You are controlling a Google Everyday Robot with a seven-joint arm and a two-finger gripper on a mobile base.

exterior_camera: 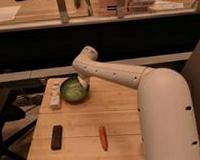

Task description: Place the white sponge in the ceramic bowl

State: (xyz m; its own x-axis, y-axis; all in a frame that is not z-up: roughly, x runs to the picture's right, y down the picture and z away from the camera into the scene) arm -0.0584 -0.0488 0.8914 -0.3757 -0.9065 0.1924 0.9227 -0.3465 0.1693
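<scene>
The ceramic bowl (71, 91) sits on the wooden table (122, 118) under the gripper (84, 83), whose grip I cannot tell.

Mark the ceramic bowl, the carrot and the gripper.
ceramic bowl (70, 92), camera view, on its bare pale green inside.
carrot (103, 138), camera view, middle of its length.
gripper (84, 83), camera view, its white tip over the bowl's right rim.
</scene>
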